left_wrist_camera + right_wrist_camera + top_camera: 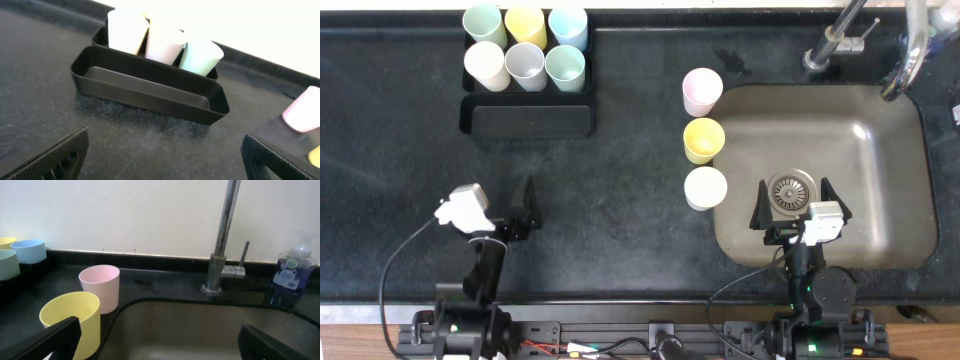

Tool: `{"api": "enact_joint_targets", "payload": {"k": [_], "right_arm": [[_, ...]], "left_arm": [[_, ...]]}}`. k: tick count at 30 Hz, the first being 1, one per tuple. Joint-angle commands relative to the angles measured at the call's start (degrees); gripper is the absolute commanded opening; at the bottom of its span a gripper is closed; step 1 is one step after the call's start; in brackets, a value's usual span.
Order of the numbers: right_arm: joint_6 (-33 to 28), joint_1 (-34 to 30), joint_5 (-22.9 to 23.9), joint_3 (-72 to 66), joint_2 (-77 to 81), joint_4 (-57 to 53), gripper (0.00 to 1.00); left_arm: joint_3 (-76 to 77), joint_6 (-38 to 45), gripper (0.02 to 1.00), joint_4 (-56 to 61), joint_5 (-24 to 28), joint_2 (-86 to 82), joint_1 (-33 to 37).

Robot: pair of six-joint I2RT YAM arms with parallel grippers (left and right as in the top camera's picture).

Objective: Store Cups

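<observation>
Yellow cup point(703, 140) near right pincer point(794, 187), apart.

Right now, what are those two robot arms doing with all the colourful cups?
They are tidying cups into a black tray, but at this moment neither arm holds anything. Six cups already stand in the tray's back rows. A pink cup, a yellow cup and a white cup wait on the counter beside the sink. The left gripper is open, facing the tray. The right gripper is open over the sink.
</observation>
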Motion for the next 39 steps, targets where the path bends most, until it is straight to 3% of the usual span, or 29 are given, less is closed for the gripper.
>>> {"api": "enact_joint_targets", "payload": {"k": [1,12,24,27,39], "right_arm": [[-0.2,-0.3,0.0,-0.7,-0.7,0.3,0.998],[-0.2,-0.3,0.0,-0.8,-0.7,0.3,0.998],[-0.2,-0.3,0.0,-0.8,-0.7,0.3,0.996],[-0.2,-0.3,0.0,-0.8,-0.7,0.3,0.996],[-0.2,-0.3,0.0,-0.8,-0.7,0.3,0.996]], "left_arm": [[6.1,-3.7,1.000,1.1,2.8,7.0,0.5],[31.3,-3.6,1.000,-6.1,4.1,29.8,-3.1],[67.4,-3.7,1.000,-24.9,2.2,56.8,-14.2],[75.6,-5.9,1.000,-29.3,-0.5,63.5,-17.8],[97.0,-16.1,1.000,-45.4,-3.1,84.6,-29.0]]}}
